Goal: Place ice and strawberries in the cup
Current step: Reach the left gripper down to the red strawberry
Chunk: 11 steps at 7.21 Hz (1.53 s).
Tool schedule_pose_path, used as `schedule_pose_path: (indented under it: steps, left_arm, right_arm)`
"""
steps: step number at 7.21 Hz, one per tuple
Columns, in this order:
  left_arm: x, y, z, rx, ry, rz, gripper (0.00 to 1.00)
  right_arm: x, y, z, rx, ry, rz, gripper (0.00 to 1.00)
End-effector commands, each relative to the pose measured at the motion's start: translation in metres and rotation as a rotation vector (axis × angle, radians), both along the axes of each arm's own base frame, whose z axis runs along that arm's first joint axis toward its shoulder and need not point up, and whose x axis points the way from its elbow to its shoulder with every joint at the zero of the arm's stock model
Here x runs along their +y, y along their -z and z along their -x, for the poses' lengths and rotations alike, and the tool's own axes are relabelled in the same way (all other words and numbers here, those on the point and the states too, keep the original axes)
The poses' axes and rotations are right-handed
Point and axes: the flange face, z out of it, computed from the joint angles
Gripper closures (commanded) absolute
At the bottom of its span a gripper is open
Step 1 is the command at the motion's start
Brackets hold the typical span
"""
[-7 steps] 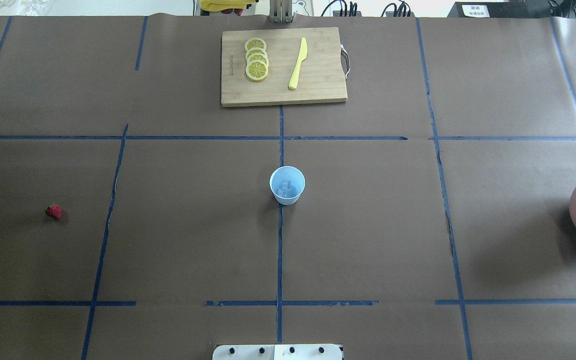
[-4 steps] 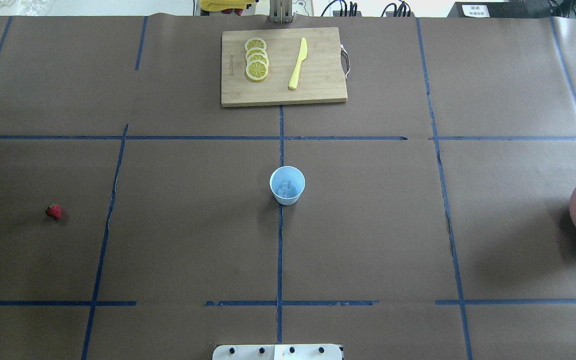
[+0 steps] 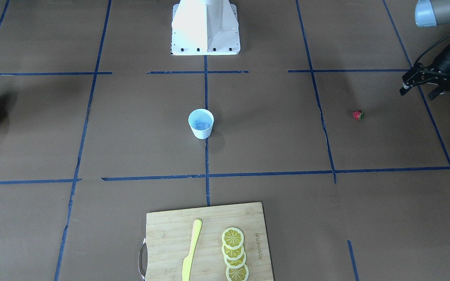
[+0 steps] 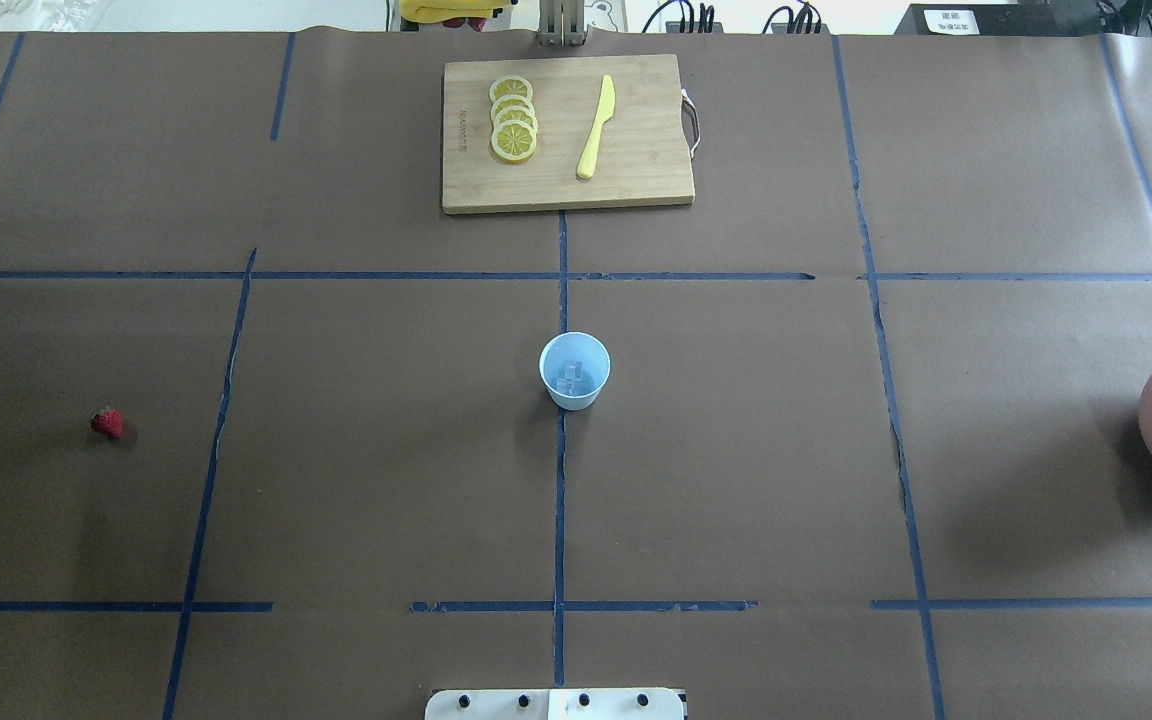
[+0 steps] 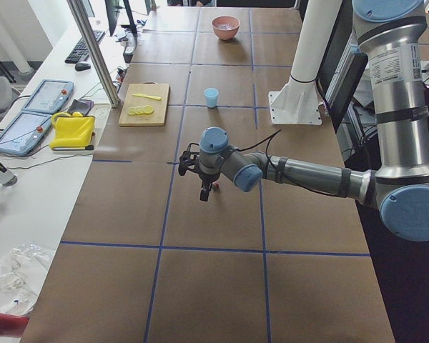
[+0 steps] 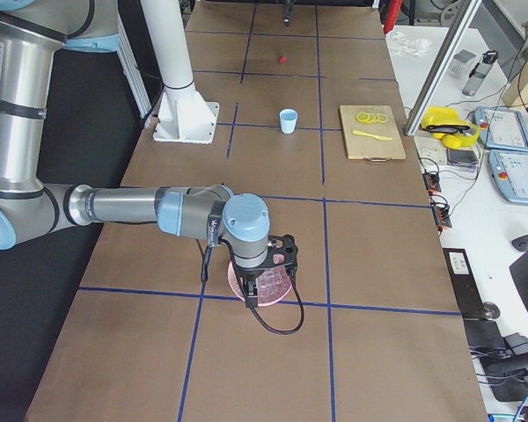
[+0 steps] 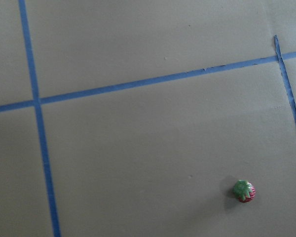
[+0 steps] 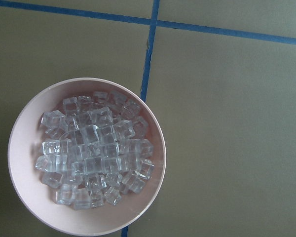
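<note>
- While ice cubes (image 4: 570,377) lay inside the cup (image 4: 574,398), the strawberry (image 4: 107,423) sat on the tabletop (image 4: 386,450), well apart, not yet placed.
- Left hand (image 3: 417,92) hovered near the strawberry, jaws spread, empty.
- Right hand (image 6: 260,286) hung over the ice bowl (image 8: 24,143); its grip could not be told.

The left arm (image 5: 314,175) and right arm (image 6: 123,207) are silver-grey tubes with pale blue joint caps (image 5: 214,139). The left gripper (image 3: 416,92) and right gripper (image 6: 266,287) are black, with black cables (image 6: 277,328).

Brown paper crossed by blue tape lines (image 4: 558,500) covers the tabletop (image 4: 736,450); beside the tabletop runs a white desk (image 5: 28,207) bearing a keyboard (image 5: 79,50), tablet controllers (image 5: 48,96) and a yellow cloth (image 5: 73,131); a slanted metal post (image 5: 94,53) rises at the tabletop's edge.
</note>
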Motion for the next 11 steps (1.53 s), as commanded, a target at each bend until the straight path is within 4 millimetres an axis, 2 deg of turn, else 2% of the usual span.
schedule_pose_path:
  steps: [1, 3, 5, 8, 9, 10, 11]
  left_arm:
    - [0.02, 0.004, -0.072, -0.021, 0.048, 0.027, 0.0]
    - [0.027, 0.006, -0.12, -0.044, 0.054, 0.028, 0.0]
    - [0.018, 0.001, -0.144, -0.05, 0.039, 0.029, 0.0]
    - [0.012, -0.032, -0.151, -0.05, 0.033, 0.025, 0.02]
    - [0.012, -0.034, -0.152, -0.049, 0.033, 0.027, 0.04]
    - [0.012, -0.032, -0.152, -0.044, 0.033, 0.031, 0.13]
    - [0.012, -0.031, -0.152, -0.043, 0.034, 0.034, 0.33]
  right_arm:
    - [0.0, 0.001, 0.0, 0.001, 0.0, -0.001, 0.01]
    - [0.0, 0.0, 0.0, 0.0, 0.0, 0.0, 0.01]
    - [0.001, 0.0, 0.0, 0.001, 0.001, -0.001, 0.01]
    - [0.0, 0.001, 0.0, 0.001, -0.001, 0.0, 0.01]
    - [0.0, 0.001, 0.0, 0.001, -0.001, 0.0, 0.01]
    - [0.0, 0.004, 0.0, 0.002, -0.002, -0.005, 0.01]
    - [0.0, 0.004, 0.0, 0.002, -0.002, -0.007, 0.01]
